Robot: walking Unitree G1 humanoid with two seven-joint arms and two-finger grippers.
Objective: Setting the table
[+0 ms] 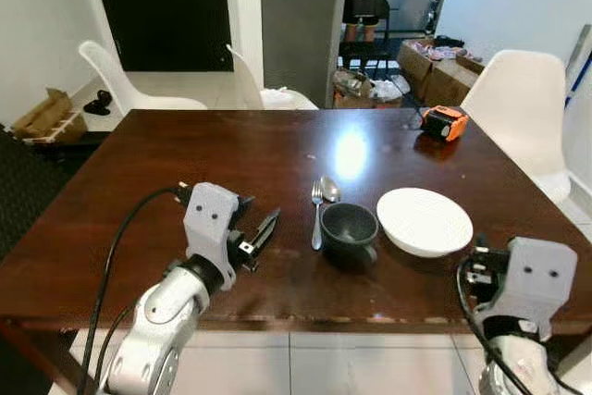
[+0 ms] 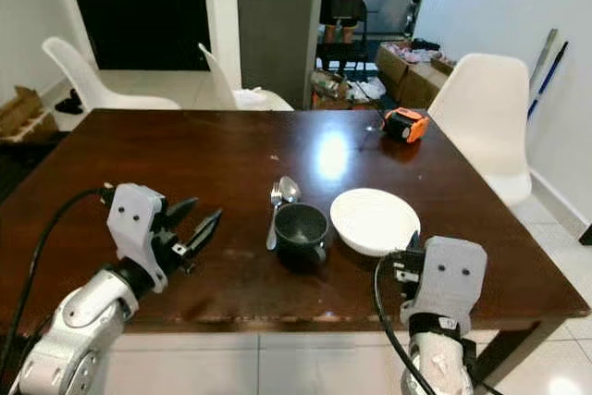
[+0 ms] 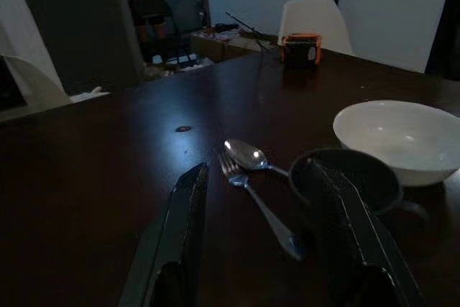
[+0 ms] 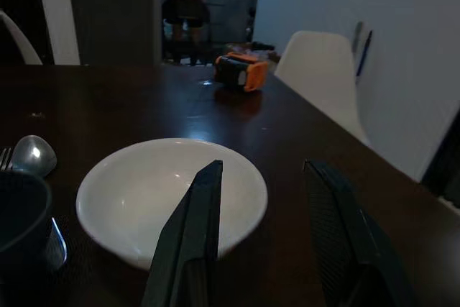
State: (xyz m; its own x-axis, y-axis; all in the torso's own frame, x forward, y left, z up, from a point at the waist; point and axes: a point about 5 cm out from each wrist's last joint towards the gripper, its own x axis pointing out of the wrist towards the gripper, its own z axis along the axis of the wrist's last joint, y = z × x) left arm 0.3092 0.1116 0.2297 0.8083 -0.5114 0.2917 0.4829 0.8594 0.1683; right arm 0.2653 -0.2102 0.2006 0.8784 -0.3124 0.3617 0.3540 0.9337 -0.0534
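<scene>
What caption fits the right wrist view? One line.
Open right gripper poised just short of the white bowl on the dark table.

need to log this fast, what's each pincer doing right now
Left pincer: open, holding nothing, above the table left of the fork.
Right pincer: open, empty, pointed at the white bowl.

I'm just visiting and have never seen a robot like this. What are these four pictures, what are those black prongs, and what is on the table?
Two pictures come from the robot's head, looking down at a dark wooden table. The other two come from cameras on its wrists, looking along each gripper's two black fingers. The left gripper hovers open over the table, holding nothing. The right gripper, also open and empty, points at a white bowl. Beside the bowl stands a dark mug, with a fork and spoon lying next to it. An orange and black tape measure sits at the far edge.
</scene>
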